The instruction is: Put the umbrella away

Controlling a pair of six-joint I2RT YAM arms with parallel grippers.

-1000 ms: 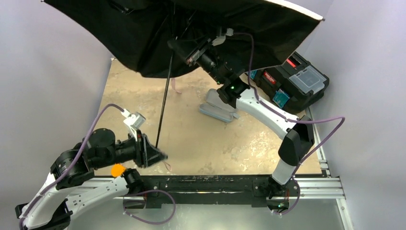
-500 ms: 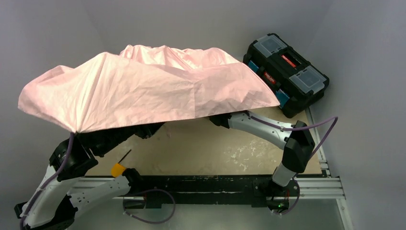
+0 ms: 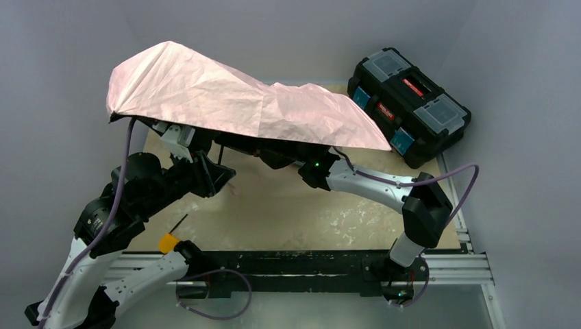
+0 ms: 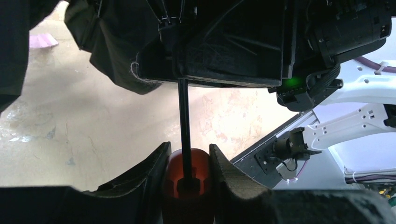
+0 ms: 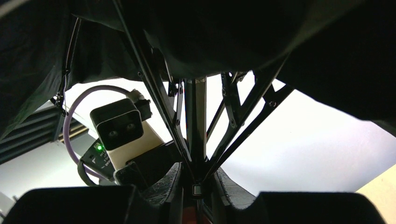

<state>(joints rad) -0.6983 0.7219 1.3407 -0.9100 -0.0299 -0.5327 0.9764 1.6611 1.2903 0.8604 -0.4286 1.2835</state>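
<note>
Legend: the compact folding umbrella with a pale pink fabric canopy is held spread above the far part of the beige tabletop, left of a black plastic toolbox. Its small reddish handle is pinched by the left gripper. Its thin black shaft is clamped by the right gripper below the black metal ribs.

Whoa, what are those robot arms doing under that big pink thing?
That is a spread-out pink umbrella, held up over the table by both arms. The left tool clamps its handle, and the right tool grips the shaft up by the ribs. It is not folded yet. A black toolbox sits at the back right.
</note>
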